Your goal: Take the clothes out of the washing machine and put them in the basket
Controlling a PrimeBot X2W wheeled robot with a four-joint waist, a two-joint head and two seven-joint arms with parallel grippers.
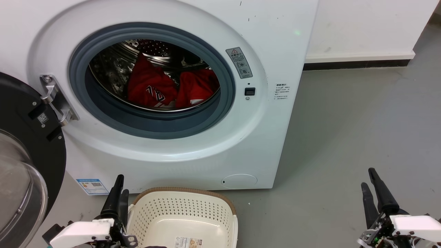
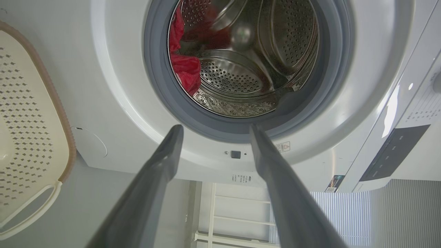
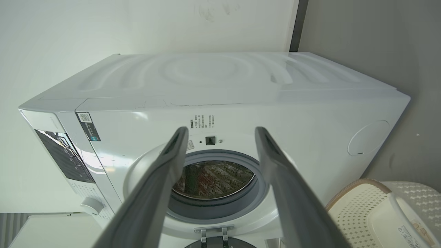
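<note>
The white washing machine (image 1: 241, 137) stands with its door swung open to the left. Inside the steel drum lie two red clothes: a lettered one (image 1: 150, 86) on the left and a plainer one (image 1: 196, 88) on the right; red fabric (image 2: 186, 69) also shows in the left wrist view. The cream basket (image 1: 186, 203) sits empty on the floor in front of the machine. My left gripper (image 1: 119, 193) is open beside the basket's left edge. My right gripper (image 1: 373, 187) is open over bare floor, far right. Both hold nothing.
The black-framed glass door (image 1: 20, 172) hangs open at the left, close to my left arm. Grey floor (image 1: 344, 137) stretches to the right of the machine, bounded by a white wall with a dark skirting (image 1: 358, 62).
</note>
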